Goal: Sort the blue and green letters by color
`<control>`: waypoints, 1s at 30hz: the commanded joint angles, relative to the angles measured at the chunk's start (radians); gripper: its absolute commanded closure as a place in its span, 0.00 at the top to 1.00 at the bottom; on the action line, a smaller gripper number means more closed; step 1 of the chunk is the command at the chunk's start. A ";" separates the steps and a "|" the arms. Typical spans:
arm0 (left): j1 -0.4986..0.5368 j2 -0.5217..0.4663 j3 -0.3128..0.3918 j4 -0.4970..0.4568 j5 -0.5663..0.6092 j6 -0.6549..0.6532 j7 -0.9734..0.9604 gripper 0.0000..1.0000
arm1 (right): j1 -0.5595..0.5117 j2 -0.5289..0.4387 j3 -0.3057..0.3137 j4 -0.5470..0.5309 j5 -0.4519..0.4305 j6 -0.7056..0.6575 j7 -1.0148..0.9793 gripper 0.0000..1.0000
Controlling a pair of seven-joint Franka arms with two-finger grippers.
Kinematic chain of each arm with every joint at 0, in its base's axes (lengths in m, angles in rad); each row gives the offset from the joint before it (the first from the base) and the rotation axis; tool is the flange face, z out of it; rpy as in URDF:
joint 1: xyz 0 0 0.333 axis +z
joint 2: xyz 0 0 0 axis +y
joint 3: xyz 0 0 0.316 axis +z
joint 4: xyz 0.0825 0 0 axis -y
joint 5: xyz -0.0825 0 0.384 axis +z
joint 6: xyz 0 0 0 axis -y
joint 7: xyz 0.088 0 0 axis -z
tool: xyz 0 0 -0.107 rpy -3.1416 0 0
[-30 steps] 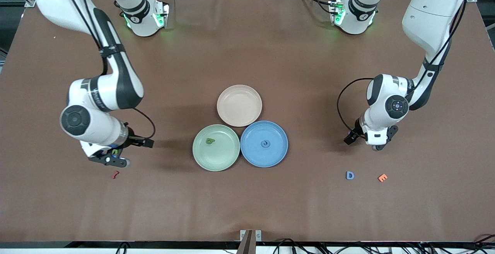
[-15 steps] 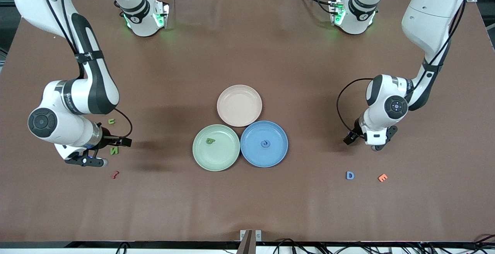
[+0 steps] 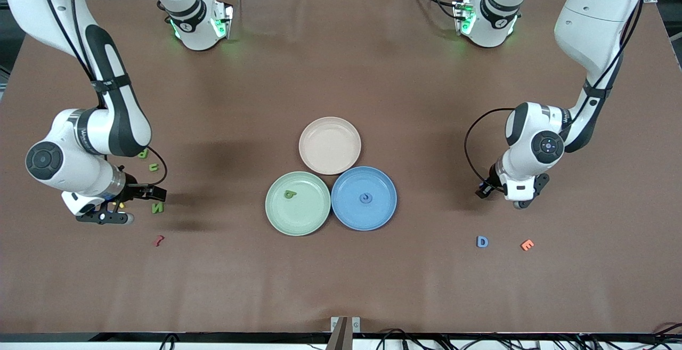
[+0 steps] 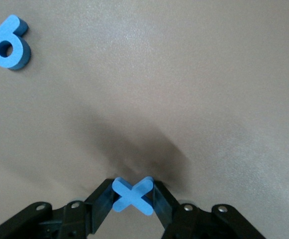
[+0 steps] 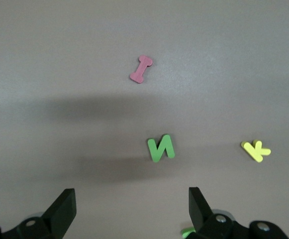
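Left gripper [image 4: 133,199] clamped on the blue X [image 4: 132,194], fingers [image 4: 100,206] pressing it from both sides, low over bare table at the left arm's end. Another blue piece with a round hole [image 4: 7,47] flat on the cloth well clear of that gripper in the left wrist view. In the front view, left gripper [image 3: 516,201] tucked under its wrist, with the blue D [image 3: 482,242] near it, closer to the front camera, and the orange E [image 3: 527,244] beside the D, toward the left arm's end.

Right gripper [image 5: 132,211] wide open, holding nothing, fingers [image 5: 63,208] spread over the table at the right arm's end. Green N [image 5: 161,148] flat on the cloth just ahead of the open jaws, dark red piece [image 5: 141,68] farther out from them, yellow K [image 5: 256,150] off to one side, and a sliver of another green piece [image 5: 187,231] at one fingertip. In the front view, right gripper [image 3: 104,216] low over the table, green N [image 3: 157,208] close by toward the plates, small green U [image 3: 153,167] farther from the camera than the N, dark red piece [image 3: 158,241] nearer.

Mid-table, well away from both grippers: green plate [image 3: 277,214] with a green letter [image 3: 289,194], touching it the blue plate [image 3: 383,209] with a blue letter [image 3: 365,197], and the cream plate [image 3: 330,145] farther from the camera.
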 commanded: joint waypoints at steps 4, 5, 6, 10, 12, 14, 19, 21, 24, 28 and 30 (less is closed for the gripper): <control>-0.006 -0.005 -0.002 0.054 0.030 -0.020 -0.045 0.15 | -0.040 -0.002 0.015 -0.090 -0.012 0.134 -0.095 1.00; -0.007 -0.005 -0.003 0.072 0.030 -0.036 -0.049 0.15 | -0.048 0.007 0.015 -0.089 -0.012 0.141 -0.112 1.00; -0.009 -0.006 -0.006 0.094 0.030 -0.061 -0.056 0.15 | -0.054 0.013 0.015 -0.087 -0.012 0.152 -0.129 1.00; -0.033 -0.002 -0.011 0.197 0.030 -0.171 -0.086 0.15 | -0.079 0.038 0.017 -0.084 -0.004 0.181 -0.187 0.97; -0.045 0.004 -0.011 0.236 0.025 -0.199 -0.098 0.15 | -0.083 0.046 0.018 -0.083 -0.001 0.181 -0.204 0.94; -0.059 0.006 -0.011 0.266 0.019 -0.208 -0.109 0.15 | -0.083 0.050 0.018 -0.083 -0.001 0.181 -0.212 0.94; -0.111 0.020 -0.011 0.321 0.014 -0.207 -0.146 0.15 | -0.079 0.060 0.021 -0.078 -0.001 0.183 -0.213 0.90; -0.142 0.035 -0.011 0.341 0.014 -0.208 -0.158 0.15 | -0.074 0.067 0.021 -0.070 0.000 0.184 -0.213 0.88; -0.196 0.050 -0.009 0.358 0.027 -0.207 -0.171 0.15 | -0.069 0.076 0.023 -0.063 -0.001 0.194 -0.213 0.85; -0.265 0.072 -0.005 0.393 0.028 -0.205 -0.174 0.15 | -0.069 0.087 0.023 -0.063 -0.001 0.211 -0.215 0.83; -0.289 0.081 -0.005 0.417 0.027 -0.205 -0.187 0.15 | -0.068 0.087 0.023 -0.063 -0.001 0.212 -0.216 0.82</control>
